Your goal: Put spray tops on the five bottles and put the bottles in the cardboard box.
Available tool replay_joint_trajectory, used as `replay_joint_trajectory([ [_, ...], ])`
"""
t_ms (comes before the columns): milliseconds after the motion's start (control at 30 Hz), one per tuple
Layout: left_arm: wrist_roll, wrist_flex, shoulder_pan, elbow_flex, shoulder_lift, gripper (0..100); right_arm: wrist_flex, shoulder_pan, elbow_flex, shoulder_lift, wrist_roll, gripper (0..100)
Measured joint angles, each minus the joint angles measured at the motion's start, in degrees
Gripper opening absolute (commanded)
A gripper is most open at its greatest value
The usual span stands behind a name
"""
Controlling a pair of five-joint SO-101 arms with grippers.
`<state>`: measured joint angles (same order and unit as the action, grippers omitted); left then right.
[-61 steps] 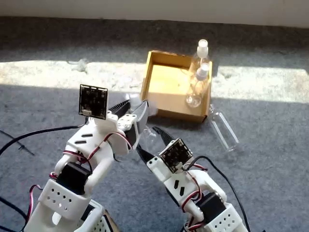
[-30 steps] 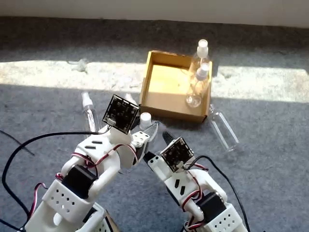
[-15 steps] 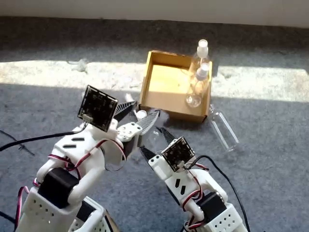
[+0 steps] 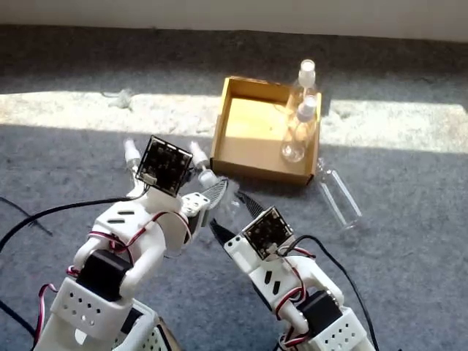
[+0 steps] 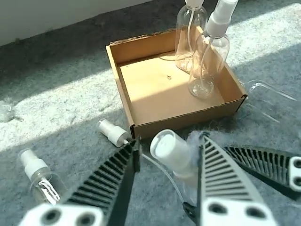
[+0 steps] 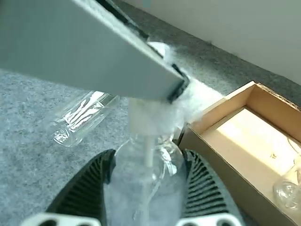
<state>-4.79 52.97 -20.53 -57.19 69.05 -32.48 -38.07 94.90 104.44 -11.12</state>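
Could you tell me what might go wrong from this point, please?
The spray top sits off-centre in the open left gripper, so closing may tip it instead of seating it on the bottle in the right gripper. The loose top lies just beyond the left gripper and could be knocked away.

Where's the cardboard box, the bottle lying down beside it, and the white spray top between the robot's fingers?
cardboard box [image 4: 262,172], high view, on its front wall.
lying bottle [image 4: 340,196], high view, on the middle of its clear body.
spray top [image 5: 168,149], left wrist view, on its white round head.
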Motion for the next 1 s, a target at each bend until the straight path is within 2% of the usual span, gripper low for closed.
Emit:
replay_joint_trajectory([
  [167,0.8,0.0,-0.4,0.3,0.1,19,0.0,0.0,0.0,0.0,0.0,0.4],
  [400,1.1,0.2,0.0,9.4,-0.7,19,0.0,0.3,0.0,0.0,0.0,0.4],
  [533,1.1,0.2,3.0,12.5,-0.7,19,0.0,0.3,0.0,0.0,0.0,0.4],
  [667,1.1,0.2,6.1,11.5,-0.5,19,0.0,0.3,0.0,0.0,0.0,0.4],
  [1000,1.0,0.2,6.6,4.3,-0.6,19,0.0,0.3,0.0,0.0,0.0,0.4],
])
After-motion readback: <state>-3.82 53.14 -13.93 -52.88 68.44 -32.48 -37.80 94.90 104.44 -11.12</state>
